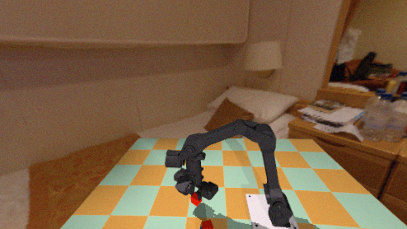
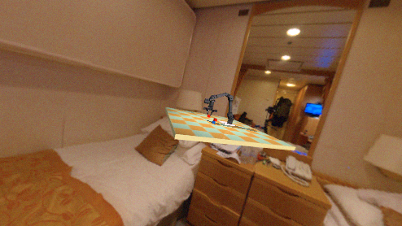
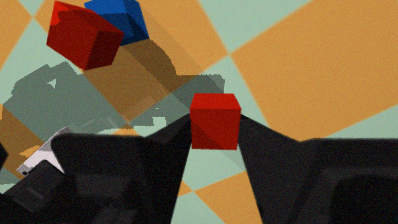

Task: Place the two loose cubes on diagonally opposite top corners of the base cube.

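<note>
The gripper point(image 3: 215, 130) is clamped on a small red cube point(image 3: 215, 121), its two dark fingers pressing the cube's left and right faces near the centre of the wrist view, with the cube's top face and front face showing between them. In the top view the same cube point(image 1: 196, 199) shows as a red speck under the gripper's dark body, low in the frame and left of centre, raised a little above the checkered table top point(image 1: 321, 198). Toward the upper left of the wrist view sits a second red cube point(image 3: 82, 37), larger in the frame and tilted to the camera, and just behind it, touching or overlapping it in the picture, is the blue base cube point(image 3: 122, 20); whether the red one rests on the blue one cannot be told from this angle. Dark shadows of the arm spread across the orange and pale green squares between those cubes and the gripper. In the top view the arm point(image 1: 247, 132) arches up from a white base plate point(image 1: 259, 210) at lower right.
</note>
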Tool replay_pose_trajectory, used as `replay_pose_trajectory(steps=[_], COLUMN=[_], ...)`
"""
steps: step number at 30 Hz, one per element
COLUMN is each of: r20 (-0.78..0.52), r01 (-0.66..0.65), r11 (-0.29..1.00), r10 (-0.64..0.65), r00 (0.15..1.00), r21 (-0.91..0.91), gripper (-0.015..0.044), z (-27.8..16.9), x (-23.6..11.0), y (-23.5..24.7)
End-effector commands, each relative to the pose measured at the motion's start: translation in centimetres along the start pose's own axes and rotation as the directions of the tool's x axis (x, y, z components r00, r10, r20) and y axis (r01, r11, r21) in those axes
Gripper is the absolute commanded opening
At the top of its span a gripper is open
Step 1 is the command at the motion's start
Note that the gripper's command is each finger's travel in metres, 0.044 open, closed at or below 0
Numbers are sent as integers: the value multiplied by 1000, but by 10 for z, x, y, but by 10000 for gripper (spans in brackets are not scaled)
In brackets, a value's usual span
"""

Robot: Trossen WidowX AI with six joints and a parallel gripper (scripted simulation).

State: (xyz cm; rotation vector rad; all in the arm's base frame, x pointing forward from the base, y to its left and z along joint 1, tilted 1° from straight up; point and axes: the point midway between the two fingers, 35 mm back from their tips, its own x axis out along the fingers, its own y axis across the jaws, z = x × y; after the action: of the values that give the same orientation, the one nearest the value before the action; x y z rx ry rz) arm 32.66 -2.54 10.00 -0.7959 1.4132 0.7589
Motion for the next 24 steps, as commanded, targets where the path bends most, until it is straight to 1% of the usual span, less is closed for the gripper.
replay_pose_trajectory(steps=[1,13,18,24], r20=[5,5,5,6], r01=[13,13,12,11], r11=[1000,1000,1000,995], r10=[-13,-13,-12,-11], r00=[1000,1000,1000,1000], r21=[-2,-2,8,104], gripper=[105,105,105,105], z=[1,-2,0,16], x=[-16,-54,-56,-54], y=[-2,2,4,13])
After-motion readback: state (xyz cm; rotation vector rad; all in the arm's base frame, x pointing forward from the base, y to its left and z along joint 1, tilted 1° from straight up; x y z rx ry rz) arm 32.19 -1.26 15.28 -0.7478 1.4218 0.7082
